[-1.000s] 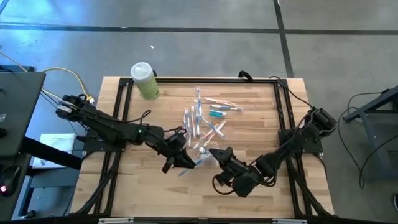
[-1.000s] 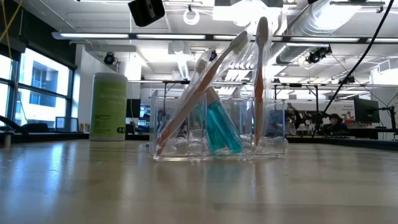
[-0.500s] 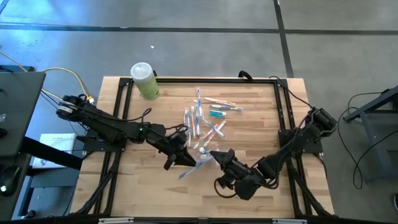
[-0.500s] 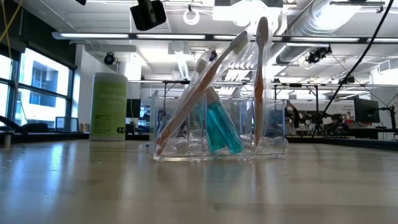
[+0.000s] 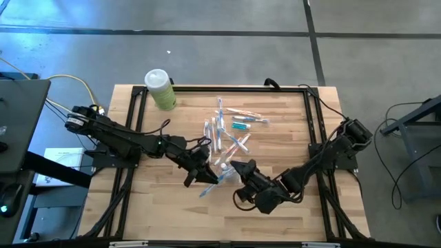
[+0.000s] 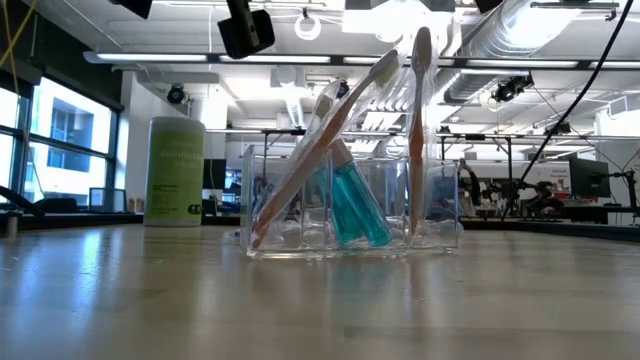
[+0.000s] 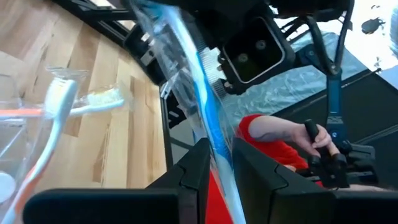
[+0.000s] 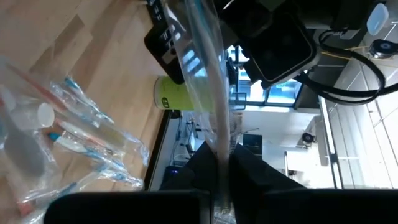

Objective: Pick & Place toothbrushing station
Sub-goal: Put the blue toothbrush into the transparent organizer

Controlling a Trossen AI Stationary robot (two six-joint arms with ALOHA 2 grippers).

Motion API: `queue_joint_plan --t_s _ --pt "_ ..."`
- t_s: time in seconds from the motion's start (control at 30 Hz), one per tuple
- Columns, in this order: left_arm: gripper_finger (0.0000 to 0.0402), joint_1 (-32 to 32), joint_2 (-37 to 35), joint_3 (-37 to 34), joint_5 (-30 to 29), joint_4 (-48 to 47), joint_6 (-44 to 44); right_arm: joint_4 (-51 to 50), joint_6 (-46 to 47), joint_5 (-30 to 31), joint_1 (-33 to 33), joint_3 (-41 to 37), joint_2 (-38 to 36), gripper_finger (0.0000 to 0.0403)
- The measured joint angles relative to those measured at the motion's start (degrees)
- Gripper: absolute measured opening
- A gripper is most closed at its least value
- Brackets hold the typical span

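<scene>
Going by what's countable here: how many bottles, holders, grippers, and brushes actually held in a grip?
Green bottle: 1
Clear holder: 1
Blue toothbrush, gripped at once by both grippers: 1
Grippers: 2 (left gripper, right gripper)
Total: 5
The brushes at the holder overlap too much to count.

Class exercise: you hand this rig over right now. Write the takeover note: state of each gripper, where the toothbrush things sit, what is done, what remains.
Left gripper: shut on a blue toothbrush, near the table's front middle.
Right gripper: shut on a clear wrapper at that same brush, facing the left one.
Holder: upright mid-table, holding toothbrushes and a teal tube.
More wrapped brushes lie around it.
Done: some items stowed.
Left: the held brush and the loose ones.
</scene>
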Motion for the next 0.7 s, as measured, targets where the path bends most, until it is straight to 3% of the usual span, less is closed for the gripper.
queue_joint_plan --t_s 0.23,0.7 --pt "0.006 0.0 0.5 0.0 0.2 0.4 2.7 0.3 0.1 -0.1 0.0 0.0 0.0 0.0024" --pt "0.0014 0.0 0.6 0.0 -1.0 -1.5 3.8 0.2 2.1 -0.3 0.0 0.0 0.0 0.0027"
